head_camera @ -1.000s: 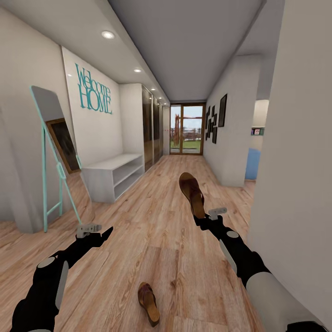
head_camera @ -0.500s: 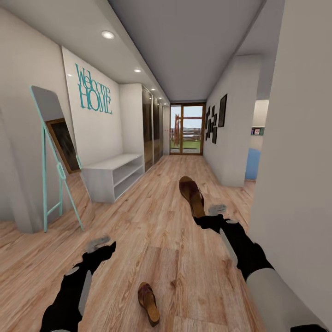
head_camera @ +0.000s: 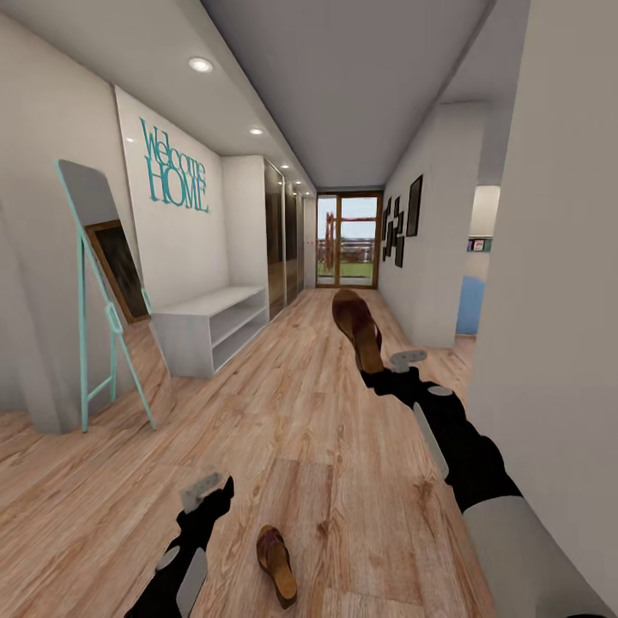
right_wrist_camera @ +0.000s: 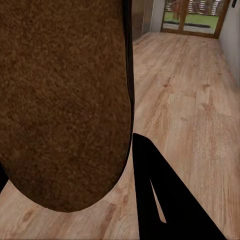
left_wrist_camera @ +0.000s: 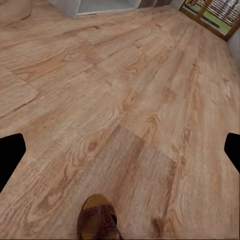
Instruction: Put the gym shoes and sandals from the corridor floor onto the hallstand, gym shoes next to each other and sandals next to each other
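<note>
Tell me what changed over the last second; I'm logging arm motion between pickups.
The right gripper lifted its held sandal higher, toward the far door. The left gripper drew back and down, nearer the second sandal on the floor. That sandal, the hallstand and the camera view stayed put.
</note>
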Robot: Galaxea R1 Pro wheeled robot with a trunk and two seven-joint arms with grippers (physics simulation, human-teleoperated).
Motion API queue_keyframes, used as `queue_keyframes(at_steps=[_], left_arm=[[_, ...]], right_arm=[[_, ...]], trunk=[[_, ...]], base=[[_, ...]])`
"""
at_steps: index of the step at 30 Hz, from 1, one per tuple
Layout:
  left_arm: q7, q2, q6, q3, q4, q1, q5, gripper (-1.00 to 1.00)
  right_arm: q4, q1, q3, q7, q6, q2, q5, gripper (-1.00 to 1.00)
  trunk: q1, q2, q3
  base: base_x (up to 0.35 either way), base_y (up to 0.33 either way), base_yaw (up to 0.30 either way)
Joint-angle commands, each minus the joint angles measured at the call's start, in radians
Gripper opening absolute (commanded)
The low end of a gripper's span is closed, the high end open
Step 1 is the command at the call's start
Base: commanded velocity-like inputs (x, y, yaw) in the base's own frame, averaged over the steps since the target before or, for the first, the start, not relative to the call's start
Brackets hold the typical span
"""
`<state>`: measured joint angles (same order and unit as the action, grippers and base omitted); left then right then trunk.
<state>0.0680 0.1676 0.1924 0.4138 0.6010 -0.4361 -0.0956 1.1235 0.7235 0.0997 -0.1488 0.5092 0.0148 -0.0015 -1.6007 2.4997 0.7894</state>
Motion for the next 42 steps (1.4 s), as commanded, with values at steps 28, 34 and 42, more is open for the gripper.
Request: queue_keyframes(at_steps=[28, 34, 42], left_arm=[[0.01, 0.007, 0.042, 0.005, -0.093, -0.001, -0.018, 1.0], [0.01, 0.007, 0.042, 0.005, -0.093, -0.001, -0.018, 1.0], [0.01, 0.007, 0.042, 0.005, -0.093, -0.001, -0.018, 1.0]], right_arm=[[0.009, 0.001, -0.005, 0.0, 0.006, 0.001, -0.006, -1.0], [0.01, 0.001, -0.005, 0.0, 0.006, 0.001, -0.006, -1.0], [0.026, 0.001, -0.003, 0.0, 0.006, 0.001, -0.006, -1.0]], trunk=[[-0.007, 0.004, 0.087], [-0.009, 0.005, 0.108], [-0.009, 0.005, 0.111]], base=[[0.0, 0.0, -0.004], [0.0, 0.0, -0.125], [0.0, 0.0, -0.04]])
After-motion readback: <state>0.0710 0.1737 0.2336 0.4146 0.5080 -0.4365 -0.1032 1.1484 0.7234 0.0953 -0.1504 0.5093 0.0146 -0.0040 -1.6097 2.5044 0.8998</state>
